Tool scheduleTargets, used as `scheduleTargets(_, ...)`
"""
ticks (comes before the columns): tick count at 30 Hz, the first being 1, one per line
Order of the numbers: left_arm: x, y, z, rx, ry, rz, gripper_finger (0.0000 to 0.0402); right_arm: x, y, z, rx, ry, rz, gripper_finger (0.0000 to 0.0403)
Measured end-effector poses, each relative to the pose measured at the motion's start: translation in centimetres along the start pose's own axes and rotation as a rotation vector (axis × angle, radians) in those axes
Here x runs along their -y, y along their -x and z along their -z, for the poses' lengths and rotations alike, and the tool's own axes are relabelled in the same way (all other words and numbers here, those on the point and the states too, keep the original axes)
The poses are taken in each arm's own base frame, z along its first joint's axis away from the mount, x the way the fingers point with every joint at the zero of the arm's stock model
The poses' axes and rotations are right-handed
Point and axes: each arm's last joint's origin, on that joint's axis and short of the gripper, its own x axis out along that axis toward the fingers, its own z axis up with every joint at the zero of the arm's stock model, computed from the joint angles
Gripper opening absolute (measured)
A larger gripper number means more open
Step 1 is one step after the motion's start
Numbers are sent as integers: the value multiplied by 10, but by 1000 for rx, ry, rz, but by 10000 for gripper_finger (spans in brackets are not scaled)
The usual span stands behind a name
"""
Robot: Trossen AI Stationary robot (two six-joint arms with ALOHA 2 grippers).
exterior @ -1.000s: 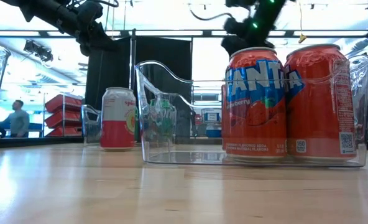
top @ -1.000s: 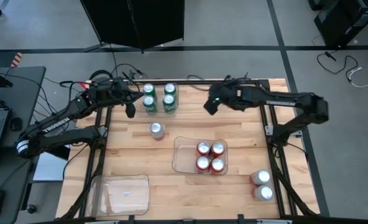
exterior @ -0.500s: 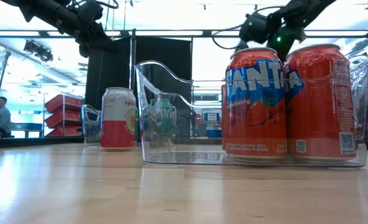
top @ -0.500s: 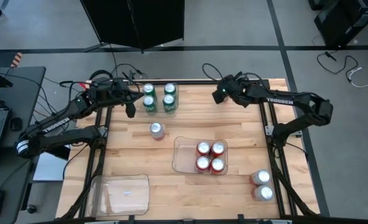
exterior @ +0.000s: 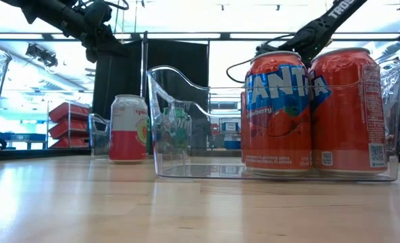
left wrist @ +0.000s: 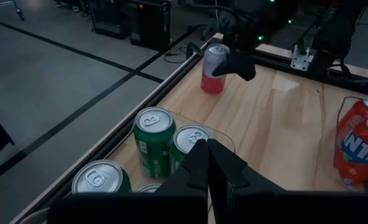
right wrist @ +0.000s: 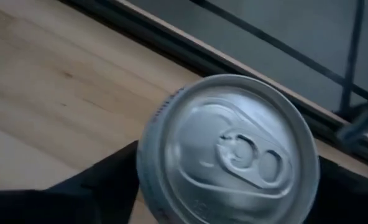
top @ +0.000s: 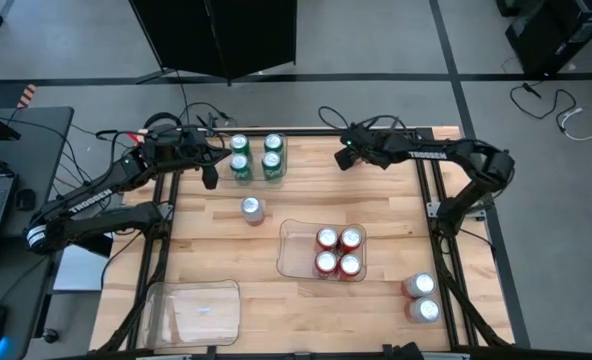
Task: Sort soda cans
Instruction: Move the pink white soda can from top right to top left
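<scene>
A red-and-white soda can (left wrist: 215, 67) stands upright near the table's far edge. My right gripper (left wrist: 229, 55) is over its top, and its silver lid (right wrist: 234, 155) fills the right wrist view with a dark finger (right wrist: 97, 183) on each side. In the high view the right gripper (top: 345, 157) hides this can. My left gripper (top: 209, 177) hangs shut in the air beside the tray of green cans (top: 256, 158). Another red-and-white can (top: 252, 208) stands alone on the wood. My right gripper comes at the can's upper part (left wrist: 216, 53) slanting down from above, one finger on each side of the can's wall. I cannot tell whether the fingers touch the wall. The can stands upright on the table.
Several red cans (top: 338, 252) fill one end of a clear tray (top: 294, 250) at mid-table. Two more cans (top: 421, 298) stand at the near right. A clear tray (top: 196, 310) with no cans sits at the near left. Bare wood lies between these.
My right gripper has swung toward the table's far edge and sunk, coming down over the red-and-white can there. The can has stayed standing in place.
</scene>
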Motion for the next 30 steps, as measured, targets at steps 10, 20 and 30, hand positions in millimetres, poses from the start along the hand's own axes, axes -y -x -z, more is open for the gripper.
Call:
scheduleTargets(10, 0, 0, 0, 1, 0, 0, 0, -46, 47, -18, 111, 190, -288, 283)
scheduleTargets(20, 0, 0, 0, 0, -1, 0, 0, -121, 118, -11, 315, 443, -722, 283)
scheduleTargets(30, 0, 0, 1, -6, 1, 0, 0, -192, 93, -1, 306, 601, -739, 283)
